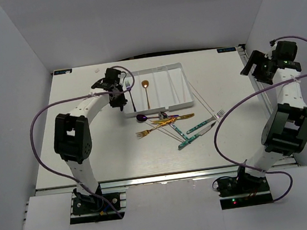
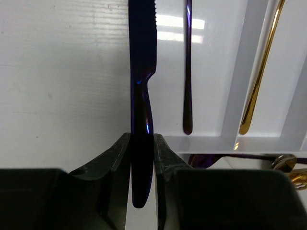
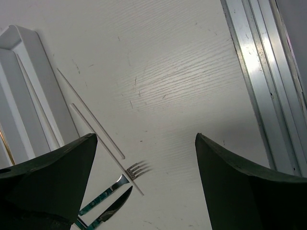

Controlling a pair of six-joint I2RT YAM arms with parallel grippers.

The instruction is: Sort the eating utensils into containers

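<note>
My left gripper is shut on the handle of an iridescent purple knife, whose blade points away along the left edge of the white tray. In the tray's leftmost compartment lies a purple fork, and a gold spoon lies in the one beside it. More utensils lie loose in front of the tray: a purple spoon, a gold fork, and a teal-handled fork and knife. Two white chopsticks lie right of the tray. My right gripper hangs open at the far right, holding nothing.
An aluminium rail runs along the table's right edge, close to my right gripper. White walls enclose the table on three sides. A purple cable loops out from the left arm.
</note>
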